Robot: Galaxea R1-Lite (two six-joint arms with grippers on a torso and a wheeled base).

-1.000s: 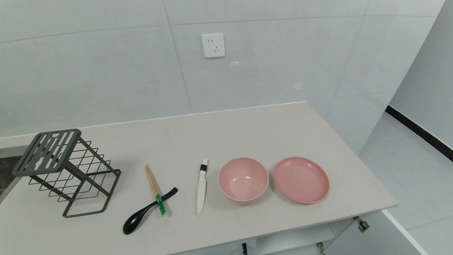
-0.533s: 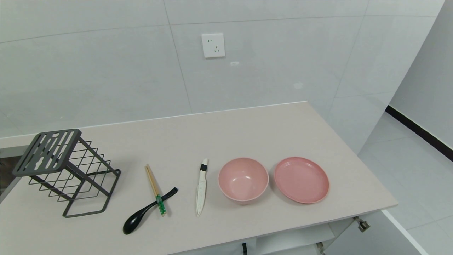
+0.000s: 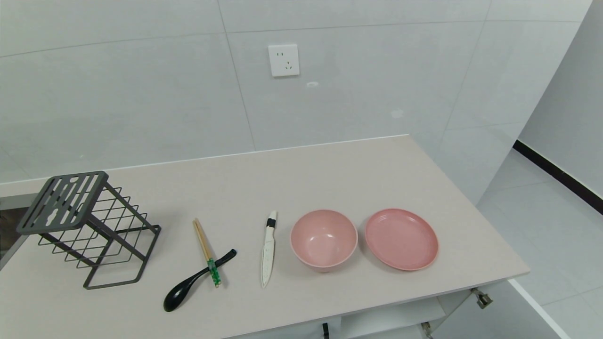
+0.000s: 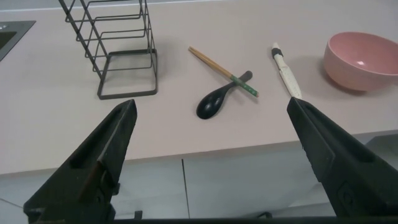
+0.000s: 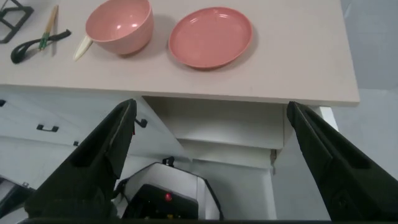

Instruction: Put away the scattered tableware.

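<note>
While the left claw (image 4: 209, 106) and right claw (image 5: 209, 106) stand open, the beige desk (image 3: 330, 179) abuts a tiled wall (image 3: 141, 94) bearing a socket (image 3: 283, 60).

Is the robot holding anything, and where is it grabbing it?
Nothing. The left claw and the right claw are both open and empty.

Smooth plastic bowl (image 3: 323, 240), glossy black spoon (image 3: 181, 292), matt metal rack (image 3: 92, 200).

Left tool (image 4: 211, 107) spread wide, right tool (image 5: 210, 107) spread wide too
</note>
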